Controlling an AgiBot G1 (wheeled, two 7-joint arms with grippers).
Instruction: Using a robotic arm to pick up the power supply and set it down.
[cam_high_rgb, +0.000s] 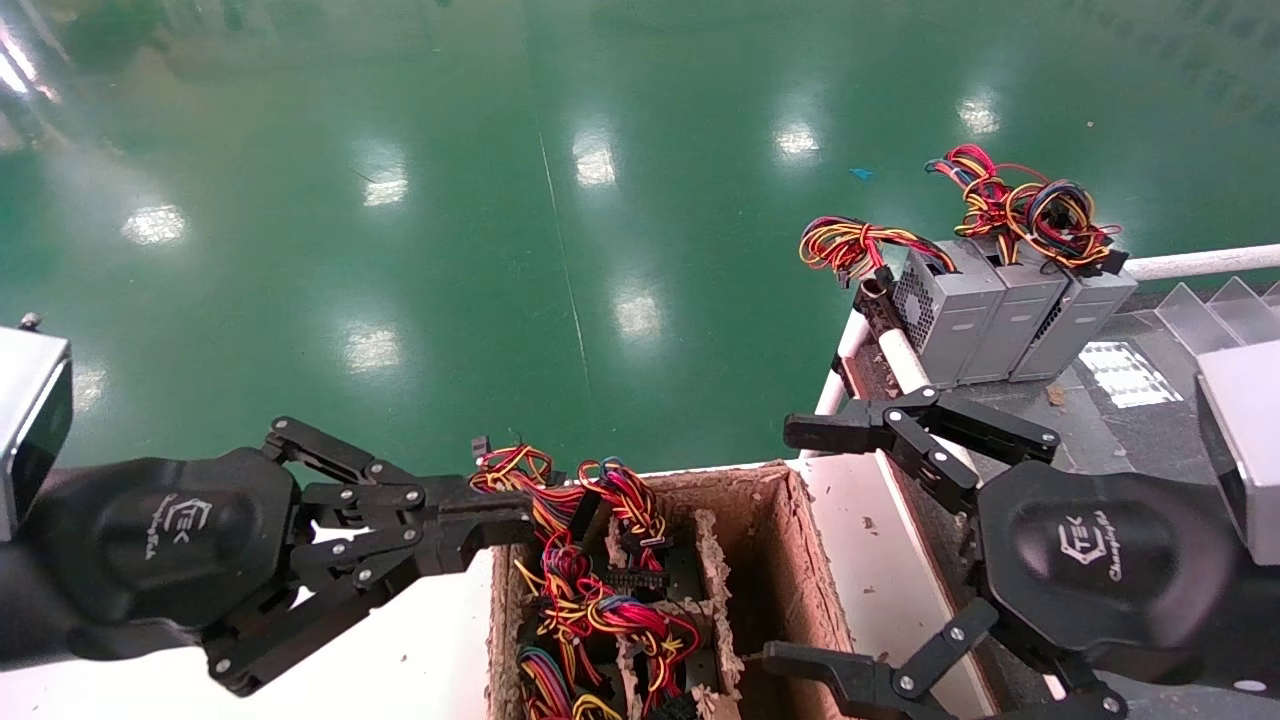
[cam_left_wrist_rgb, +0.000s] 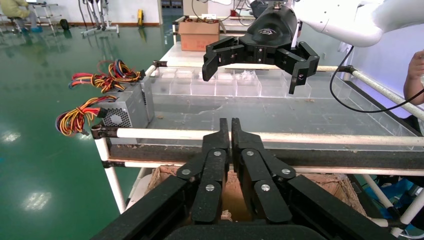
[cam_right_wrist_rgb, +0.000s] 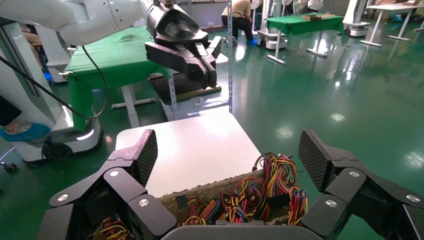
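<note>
Glossy green floor; a white table with a cardboard box (cam_high_rgb: 770, 560) of wired units.
Right gripper (cam_high_rgb: 800, 545) gapes wide, empty, over the box's bare compartment; left gripper (cam_high_rgb: 500, 520) is clenched on nothing beside the wires. The power supply (cam_high_rgb: 590, 600) sits in the box under tangled wires; probably rigid and heavy, best gripped by its metal sides.

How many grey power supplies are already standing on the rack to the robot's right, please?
3, side by side at the rack's far corner: left one, middle one, right one, wire bundles on top. More may sit hidden under wires in the cardboard box.
</note>
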